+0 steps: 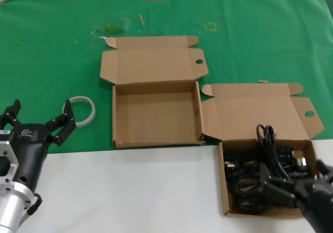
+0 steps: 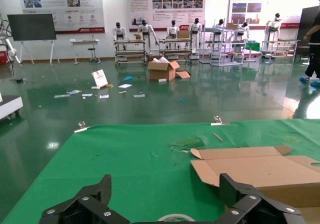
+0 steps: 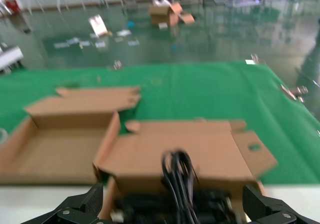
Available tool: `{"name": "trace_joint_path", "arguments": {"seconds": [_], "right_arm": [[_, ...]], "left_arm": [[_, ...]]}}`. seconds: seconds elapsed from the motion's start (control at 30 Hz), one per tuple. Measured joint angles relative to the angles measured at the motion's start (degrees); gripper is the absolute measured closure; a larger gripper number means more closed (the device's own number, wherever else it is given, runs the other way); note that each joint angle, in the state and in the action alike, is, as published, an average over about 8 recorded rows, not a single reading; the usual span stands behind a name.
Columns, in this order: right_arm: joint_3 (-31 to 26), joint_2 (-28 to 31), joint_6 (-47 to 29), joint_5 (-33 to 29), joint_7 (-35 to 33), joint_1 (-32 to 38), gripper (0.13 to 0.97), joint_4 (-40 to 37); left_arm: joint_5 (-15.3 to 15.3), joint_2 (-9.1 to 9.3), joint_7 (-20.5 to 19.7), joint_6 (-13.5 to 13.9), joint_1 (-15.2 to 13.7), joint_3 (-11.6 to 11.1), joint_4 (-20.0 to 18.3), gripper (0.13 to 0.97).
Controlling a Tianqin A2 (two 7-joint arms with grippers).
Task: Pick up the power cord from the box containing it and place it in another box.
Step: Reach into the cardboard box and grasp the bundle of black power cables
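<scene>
Another box [image 1: 156, 113]: counter centre, just inside the cloth's near edge.
Box containing it [image 1: 268, 178]: near right corner.
Power cord [image 1: 263, 173]: inside that right box.
Tape ring [image 1: 79, 111]: left of the centre box.

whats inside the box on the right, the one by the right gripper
The right box holds a tangle of black power cord, one loop rising above the rim. The right gripper reaches over it, open, and covers part of the cords. The box floor beneath is hidden.

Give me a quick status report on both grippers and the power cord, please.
Left gripper open, parked near the tape ring. Right gripper open over the power cord, still in its box. Empty box unobstructed.
</scene>
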Motion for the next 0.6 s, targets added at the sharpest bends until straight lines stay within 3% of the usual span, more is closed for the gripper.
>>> {"name": "trace_joint_path", "arguments": {"seconds": [0.27,0.47,0.6], "right_arm": [[-3.9,-1.5,2.4,4.1,-4.0,3.9,0.144,-6.2],[-5.6,-3.2,2.5,4.5,-6.6,6.8,0.169,-9.2],[-6.2,-3.9,2.4,4.5,-7.8,7.8,0.222,-10.4]], "left_arm": [[0.0,0.0,0.0,0.0,0.0,0.0,0.0,0.392],[0.0,0.0,0.0,0.0,0.0,0.0,0.0,0.553],[0.0,0.0,0.0,0.0,0.0,0.0,0.0,0.629]]}}
